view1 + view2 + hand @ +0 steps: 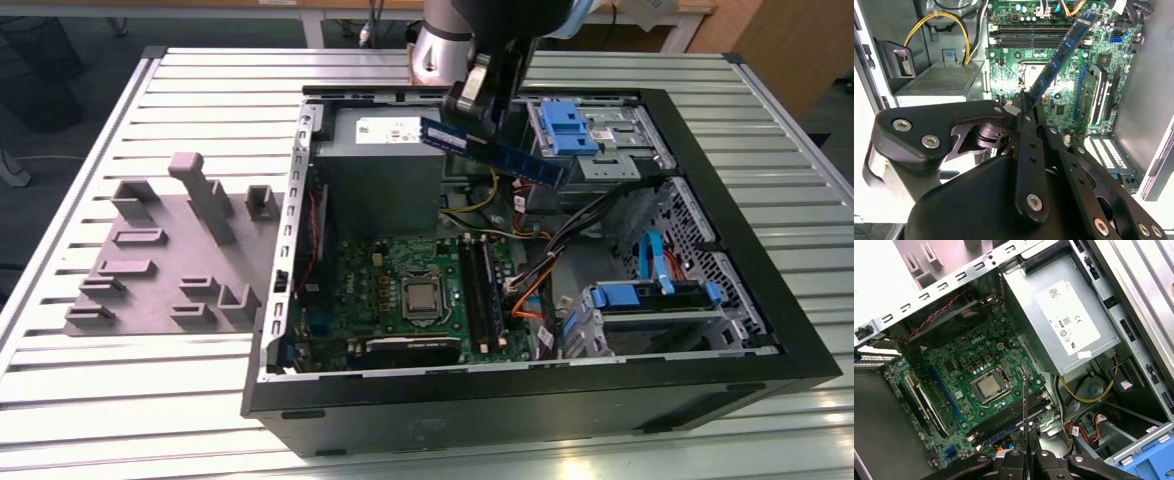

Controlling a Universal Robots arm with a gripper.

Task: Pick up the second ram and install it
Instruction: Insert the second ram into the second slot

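Note:
My gripper is shut on one end of the second ram, a thin blue stick with black chips. It hangs tilted in the air above the open computer case, over the power supply and the drive bay. In the second wrist view the ram slants out from between the fingers over the motherboard. The first wrist view shows the ram edge-on, rising from the gripper above the long black memory slots. Those slots lie well below the stick, beside the processor.
The case lies open on a slatted table. Inside are a grey power supply, loose cables and blue drive caddies. A grey blocky fixture tray sits on the table at the exterior view's left.

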